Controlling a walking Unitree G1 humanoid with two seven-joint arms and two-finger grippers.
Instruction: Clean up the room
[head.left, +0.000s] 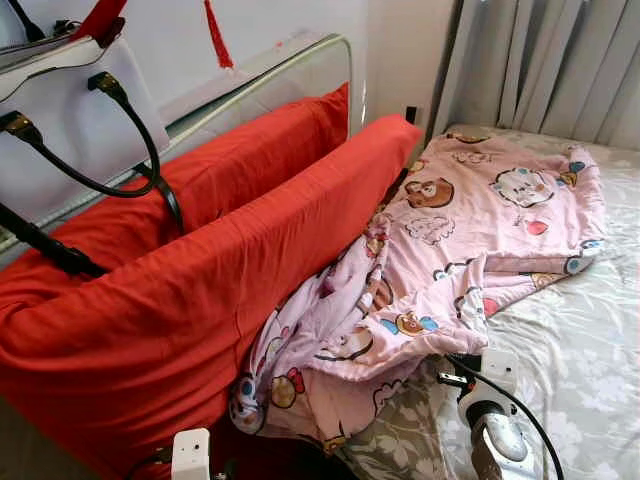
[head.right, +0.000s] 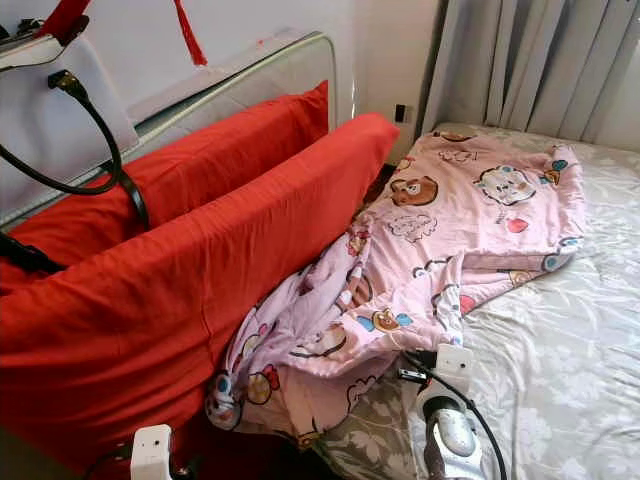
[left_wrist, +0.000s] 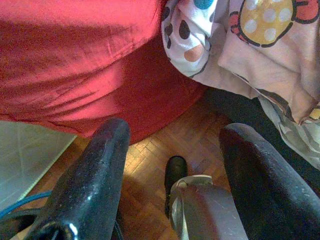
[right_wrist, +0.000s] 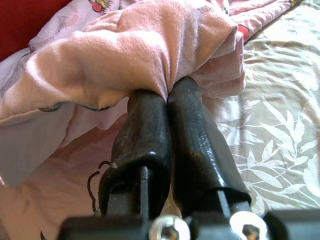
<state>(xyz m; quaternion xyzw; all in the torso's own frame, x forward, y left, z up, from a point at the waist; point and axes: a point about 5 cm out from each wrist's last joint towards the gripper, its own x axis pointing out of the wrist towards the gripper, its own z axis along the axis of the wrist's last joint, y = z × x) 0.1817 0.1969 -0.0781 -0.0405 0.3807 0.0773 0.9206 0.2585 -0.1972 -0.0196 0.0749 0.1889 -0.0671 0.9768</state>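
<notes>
Right wrist view: right gripper (right_wrist: 167, 97) pinches pink blanket (right_wrist: 135, 50) (seemingly its edge).

Grey curtains (head.left: 560, 60) hang behind the bed (head.left: 590, 350); white wall (head.left: 270, 25), parquet floor (left_wrist: 150, 170).

grey curtains (head.left: 560, 60) | wood parquet floor (left_wrist: 150, 165) | possibly a handbag (head.left: 70, 110) upper left

Bedroom — bed (head.left: 590, 340), curtains (head.left: 560, 60)
</notes>
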